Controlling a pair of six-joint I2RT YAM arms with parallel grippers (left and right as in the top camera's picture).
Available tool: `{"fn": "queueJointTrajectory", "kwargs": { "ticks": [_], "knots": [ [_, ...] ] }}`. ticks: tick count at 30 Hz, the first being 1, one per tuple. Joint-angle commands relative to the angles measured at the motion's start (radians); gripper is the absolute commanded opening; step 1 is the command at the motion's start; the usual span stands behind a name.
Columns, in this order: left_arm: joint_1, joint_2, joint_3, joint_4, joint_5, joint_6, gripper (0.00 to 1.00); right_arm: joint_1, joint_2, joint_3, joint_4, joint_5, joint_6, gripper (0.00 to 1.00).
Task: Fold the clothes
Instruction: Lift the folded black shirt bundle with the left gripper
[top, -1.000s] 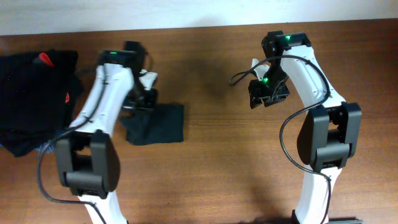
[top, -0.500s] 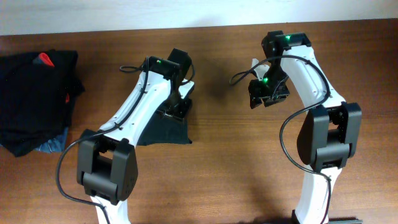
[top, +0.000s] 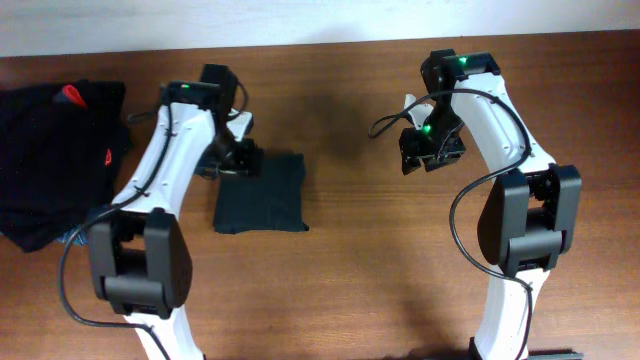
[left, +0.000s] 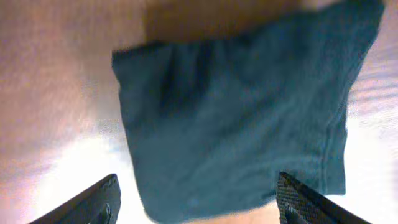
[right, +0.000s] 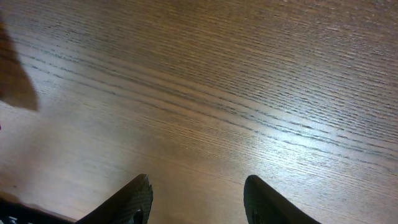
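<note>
- folded garment (top: 262, 195): a dark, roughly square packet lying flat on the table (top: 360, 260), left of centre. edges fairly even; a seamed hem shows in the left wrist view.
- left gripper (top: 240, 157): over the packet's far left corner. its fingers (left: 93, 202) stand wide apart with nothing pinched; the cloth lies below them.
- right gripper (right: 198, 202): well apart to the right, above bare wood, jaws part open and empty.
- pile of clothes (top: 50, 160): unfolded black heap at the far left edge.
- handling, judged: fabric light, limp, not fragile. likely to sag and come unfolded if lifted by one point. best taken at a hem or corner, pinching all layers together.
</note>
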Motion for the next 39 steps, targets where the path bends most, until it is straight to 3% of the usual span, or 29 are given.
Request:
{"fn": "queueJointTrajectory", "kwargs": {
  "ticks": [1, 6, 11, 12, 14, 15, 16, 17, 22, 28, 32, 39],
  "knots": [
    [0.071, 0.038, -0.061, 0.037, 0.172, 0.093, 0.8, 0.0, 0.009, 0.016, -0.003, -0.002, -0.01, 0.53],
    [0.112, 0.106, -0.121, 0.082, 0.181, 0.12, 0.8, 0.0, 0.009, 0.016, -0.003, -0.002, -0.01, 0.53],
    [0.11, 0.205, -0.122, 0.092, 0.38, 0.206, 0.8, 0.0, 0.009, 0.016, -0.003, -0.002, -0.01, 0.53],
    [0.109, 0.222, -0.122, 0.091, 0.396, 0.206, 0.76, 0.0, 0.009, 0.016, -0.004, -0.002, -0.01, 0.53],
    [0.107, 0.235, -0.122, 0.085, 0.399, 0.209, 0.48, 0.0, 0.009, 0.016, -0.004, -0.002, -0.01, 0.53],
    [0.108, 0.237, -0.122, 0.074, 0.399, 0.226, 0.16, 0.0, 0.009, 0.016, -0.004, -0.002, -0.01, 0.53],
    [0.108, 0.237, -0.121, 0.07, 0.399, 0.228, 0.03, 0.0, 0.009, 0.016, -0.005, -0.002, -0.01, 0.53],
    [0.111, 0.235, -0.116, 0.056, 0.399, 0.228, 0.0, 0.0, 0.009, 0.016, -0.004, -0.002, -0.01, 0.52],
    [0.15, 0.218, -0.02, -0.064, 0.35, 0.226, 0.0, 0.0, 0.009, 0.016, -0.004, -0.002, -0.011, 0.53],
    [0.167, 0.111, 0.263, -0.137, 0.126, 0.132, 0.0, 0.0, 0.009, 0.016, -0.004, -0.002, -0.011, 0.53],
    [0.246, 0.035, 0.496, -0.15, 0.125, 0.117, 0.0, 0.0, 0.009, 0.016, -0.015, -0.001, -0.014, 0.53],
    [0.42, -0.005, 0.734, -0.182, 0.125, 0.089, 0.0, 0.0, 0.009, 0.016, -0.015, -0.002, -0.014, 0.53]
  ]
}}
